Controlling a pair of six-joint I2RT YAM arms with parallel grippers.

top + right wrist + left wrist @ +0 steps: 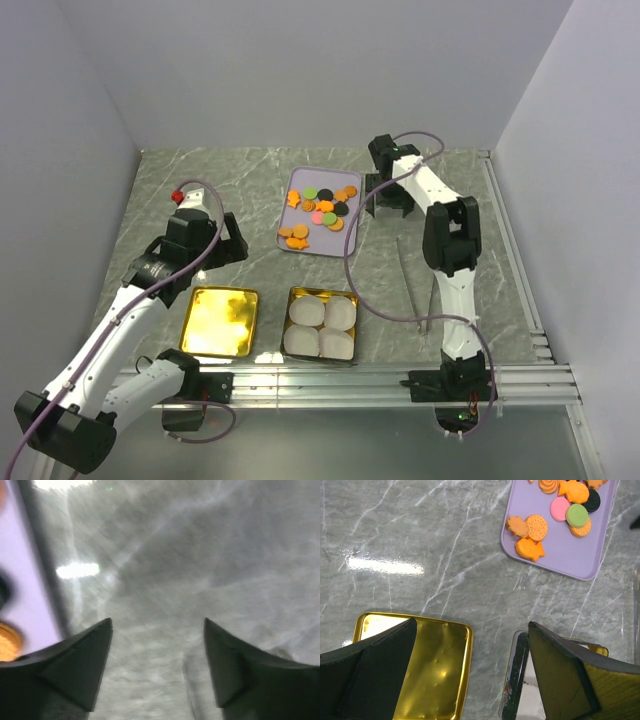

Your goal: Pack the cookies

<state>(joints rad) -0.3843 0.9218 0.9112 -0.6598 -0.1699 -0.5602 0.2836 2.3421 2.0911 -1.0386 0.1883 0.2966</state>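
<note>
The cookies (322,208), mostly orange with a few black, green and pink rounds, lie on a lilac tray (294,190) at the table's middle back. They also show in the left wrist view (555,515) on the tray (555,555). A tin (321,326) holds white paper cups near the front edge. My left gripper (232,240) is open and empty, above the bare table behind the gold lid (437,675), left of the tray. My right gripper (388,203) is open and empty, low over the table just right of the tray (30,590).
The gold lid (220,321) lies left of the tin. Metal tongs (418,290) lie on the table right of the tin, beside the right arm. White walls close in left, back and right. An aluminium rail (340,385) runs along the front edge.
</note>
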